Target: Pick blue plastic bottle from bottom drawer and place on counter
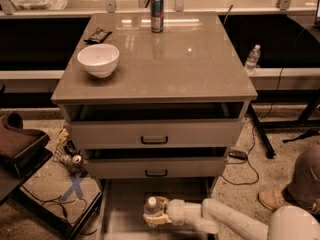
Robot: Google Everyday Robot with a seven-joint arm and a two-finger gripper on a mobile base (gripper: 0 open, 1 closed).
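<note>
The blue plastic bottle [151, 206], clear with a white cap, is held upright in the open bottom drawer [125, 204] at the bottom of the camera view. My gripper [154, 217] reaches in from the right on a white arm and its pale fingers [161, 215] wrap the bottle's lower half. The bottle is inside the drawer, raised off its floor. The counter [170, 59] is the glossy grey-brown cabinet top above.
On the counter stand a white bowl [98, 59], a dark flat packet [97, 34] and a blue-and-silver can [157, 13]. Two upper drawers with black handles [154, 140] are shut. Another small bottle [252, 57] stands far right. A person's shoe [272, 200] and cables lie on the floor right.
</note>
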